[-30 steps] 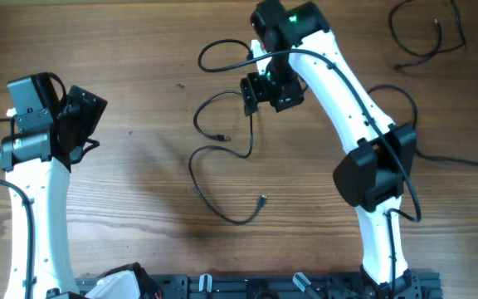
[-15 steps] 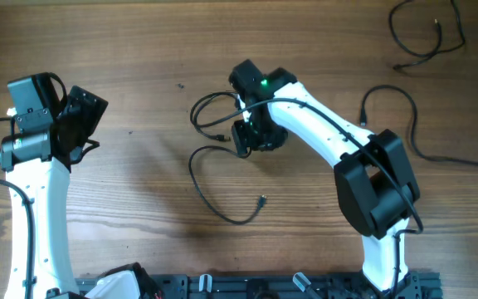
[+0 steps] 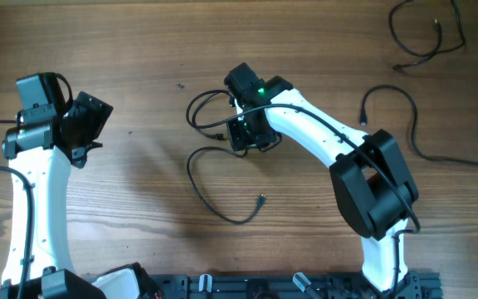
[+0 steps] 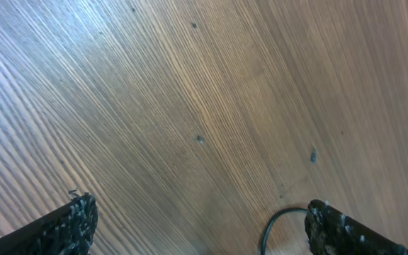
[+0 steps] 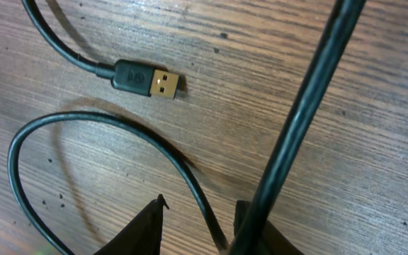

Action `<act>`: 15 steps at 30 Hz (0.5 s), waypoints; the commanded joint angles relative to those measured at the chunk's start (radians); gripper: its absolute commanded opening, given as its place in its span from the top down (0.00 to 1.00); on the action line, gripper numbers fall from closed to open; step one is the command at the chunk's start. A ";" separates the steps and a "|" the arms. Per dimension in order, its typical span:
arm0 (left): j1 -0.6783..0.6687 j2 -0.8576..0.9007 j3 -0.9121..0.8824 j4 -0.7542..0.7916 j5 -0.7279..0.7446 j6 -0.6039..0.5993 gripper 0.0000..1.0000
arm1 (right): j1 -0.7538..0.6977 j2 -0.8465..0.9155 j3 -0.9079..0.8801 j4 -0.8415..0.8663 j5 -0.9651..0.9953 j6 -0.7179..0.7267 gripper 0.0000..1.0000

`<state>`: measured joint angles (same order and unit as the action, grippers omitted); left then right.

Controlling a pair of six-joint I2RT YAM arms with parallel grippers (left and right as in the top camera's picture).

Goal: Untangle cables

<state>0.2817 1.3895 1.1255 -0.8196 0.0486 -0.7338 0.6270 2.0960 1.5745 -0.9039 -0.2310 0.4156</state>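
We're over the middle of the desk (image 3: 139, 50), where the tangled cables (image 3: 237, 222) sprawl just toward 9 o'clock of centre. The right pincer (image 3: 247, 134) sits low on the top of that tangle, and the reason looks plain: it wants one strand singled out. From its wrist camera the jaws are narrowed but not shut. Bare wood shows between the tips, and one thin black strand (image 5: 190, 176) runs through the gap. By our reading it is bracketed, not pinched.

A USB plug (image 5: 144, 78) with a gold-toned tip lies free at 11 o'clock of that view, its cord curving away. The cords are thin and matt black, crossing one another in soft open loops. One loose end (image 3: 261, 199) lies toward 6 o'clock of the tangle. More cords (image 3: 421, 37) lie well apart at 2 o'clock.

The left pincer (image 3: 85, 124) hangs at 9 o'clock, jaws spread wide and holding nothing, presumably parked clear of the work.
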 commanded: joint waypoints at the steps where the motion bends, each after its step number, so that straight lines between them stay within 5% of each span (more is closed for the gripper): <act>1: 0.002 0.006 0.000 -0.001 0.068 0.024 0.05 | 0.003 -0.018 -0.015 0.007 0.021 0.030 0.67; 4: -0.003 0.006 0.000 0.002 0.122 0.079 0.05 | 0.003 -0.018 -0.015 0.010 0.025 0.030 0.96; 9: -0.064 0.006 0.000 0.000 0.142 0.102 0.05 | -0.055 -0.059 0.068 -0.046 0.005 -0.009 0.96; 15: -0.182 0.006 0.000 0.055 0.142 0.101 0.04 | -0.410 -0.273 0.442 -0.270 -0.036 -0.129 0.96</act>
<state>0.1509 1.3895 1.1255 -0.7837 0.1806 -0.6552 0.3943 1.9820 1.8324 -1.1179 -0.2508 0.3527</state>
